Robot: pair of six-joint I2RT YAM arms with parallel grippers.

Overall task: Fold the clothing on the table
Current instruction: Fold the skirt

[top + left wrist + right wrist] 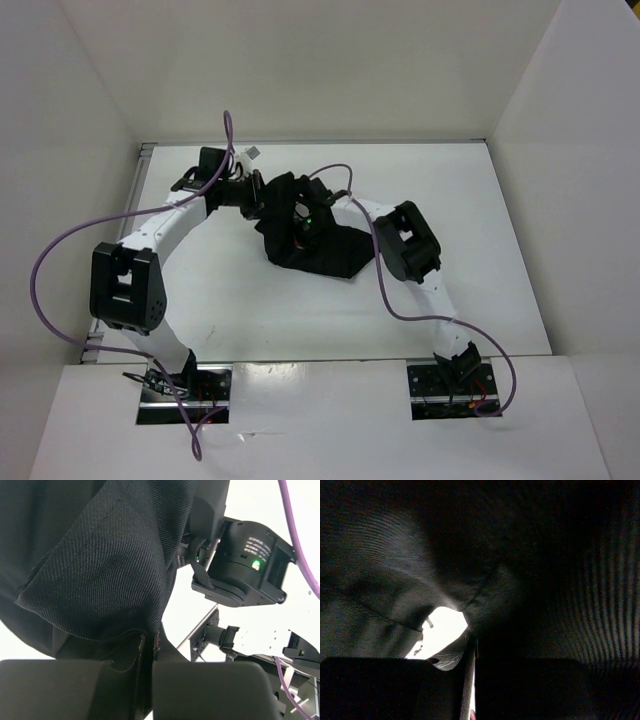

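Mid-way through opening up the cloth, right jaws inside it: left jaws and right jaws both clench the bunched black garment [330, 250] at bench [230, 300] centre. Next likely needs drawing the held edge toward five o'clock, flat.

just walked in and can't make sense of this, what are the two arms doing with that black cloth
They are opening up a black garment that sits near the middle of the white table. The left gripper and the right gripper are both shut on its fabric, close to each other toward the garment's middle. The garment is bunched in a crumpled heap, not yet folded flat.
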